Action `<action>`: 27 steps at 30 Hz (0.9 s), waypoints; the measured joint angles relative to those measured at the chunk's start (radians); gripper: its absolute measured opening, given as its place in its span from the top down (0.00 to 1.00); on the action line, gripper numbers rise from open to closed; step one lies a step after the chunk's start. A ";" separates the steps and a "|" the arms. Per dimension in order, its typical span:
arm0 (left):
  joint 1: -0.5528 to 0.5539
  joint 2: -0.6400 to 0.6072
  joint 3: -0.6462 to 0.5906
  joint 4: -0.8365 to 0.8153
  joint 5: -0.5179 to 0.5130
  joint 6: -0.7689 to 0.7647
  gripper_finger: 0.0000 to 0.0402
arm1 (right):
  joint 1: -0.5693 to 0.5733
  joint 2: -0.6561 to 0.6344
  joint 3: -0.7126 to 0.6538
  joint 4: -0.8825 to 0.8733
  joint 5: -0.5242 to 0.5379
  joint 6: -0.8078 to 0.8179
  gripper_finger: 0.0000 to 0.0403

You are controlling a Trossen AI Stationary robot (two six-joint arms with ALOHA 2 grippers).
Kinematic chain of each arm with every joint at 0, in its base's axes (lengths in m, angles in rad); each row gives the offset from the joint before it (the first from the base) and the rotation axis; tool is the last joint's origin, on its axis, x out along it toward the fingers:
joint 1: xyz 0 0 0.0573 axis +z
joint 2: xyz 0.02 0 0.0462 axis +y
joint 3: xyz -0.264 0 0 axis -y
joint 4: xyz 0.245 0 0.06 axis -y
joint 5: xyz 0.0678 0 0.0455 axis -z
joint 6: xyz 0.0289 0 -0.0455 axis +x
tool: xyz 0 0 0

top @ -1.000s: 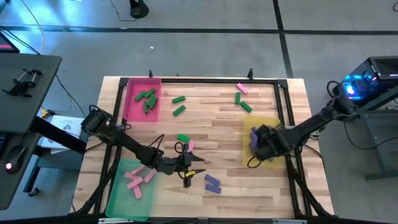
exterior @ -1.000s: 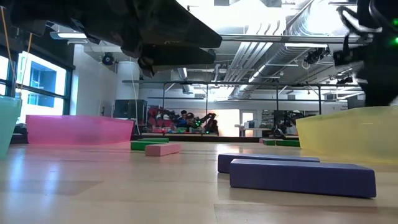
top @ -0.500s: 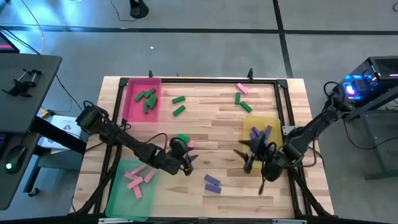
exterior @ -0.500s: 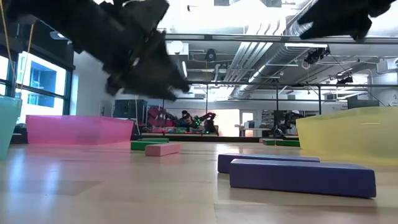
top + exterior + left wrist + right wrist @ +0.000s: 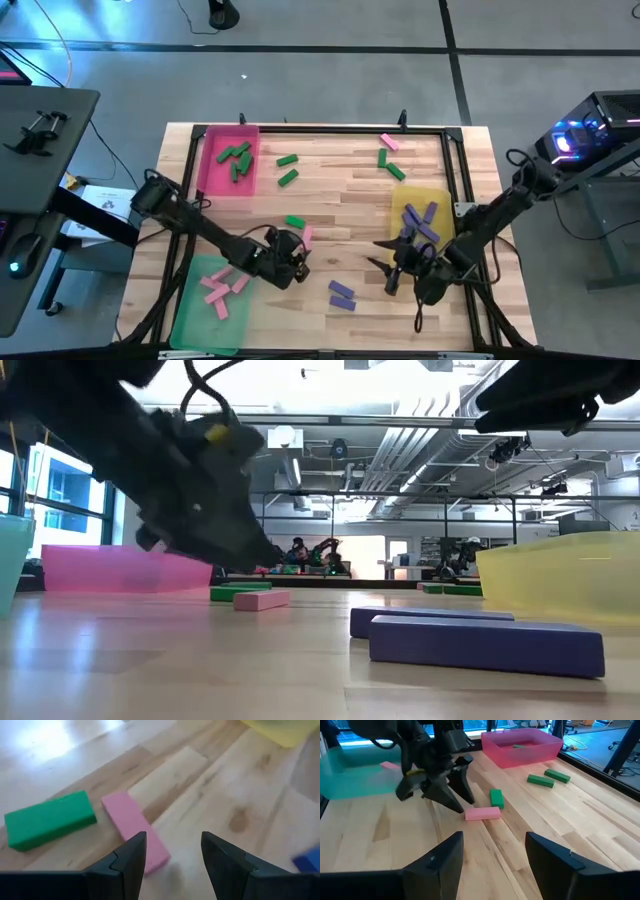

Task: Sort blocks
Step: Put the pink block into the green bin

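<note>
A pink block [image 5: 132, 832] lies flat on the wood beside a green block [image 5: 50, 820]; both also show in the high view as the pink block [image 5: 307, 236] and the green block [image 5: 294, 222]. My left gripper [image 5: 297, 258] is open and low, just on the near side of the pink block, its fingers [image 5: 127, 862] apart and touching nothing. My right gripper [image 5: 385, 265] is open over bare table, left of the yellow tray [image 5: 440, 255]. Two purple blocks [image 5: 342, 294] lie flat between the grippers.
The pink tray [image 5: 213, 180] at far left holds green blocks; the green tray [image 5: 190, 310] at near left holds pink ones; purple blocks [image 5: 420, 220] lie in the yellow tray. Loose green blocks [image 5: 287, 168] and a pink and green group [image 5: 388, 155] lie toward the far edge.
My right gripper has left the yellow tray, moving toward the table's left and near edges, and now hangs over bare wood. My left gripper has drawn a little toward the far edge and dropped lower, closing on the pink block. No block has moved.
</note>
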 joint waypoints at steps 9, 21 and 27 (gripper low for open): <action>0.035 0.127 0.037 0.043 -0.053 0.034 0.56 | 0.000 0.006 0.000 0.011 -0.008 -0.002 0.50; 0.006 0.132 0.174 -0.206 -0.038 0.022 0.56 | 0.000 0.006 0.000 0.010 -0.012 0.001 0.50; -0.045 0.121 0.328 -0.438 -0.061 0.018 0.56 | 0.000 0.006 0.000 0.009 -0.014 0.001 0.50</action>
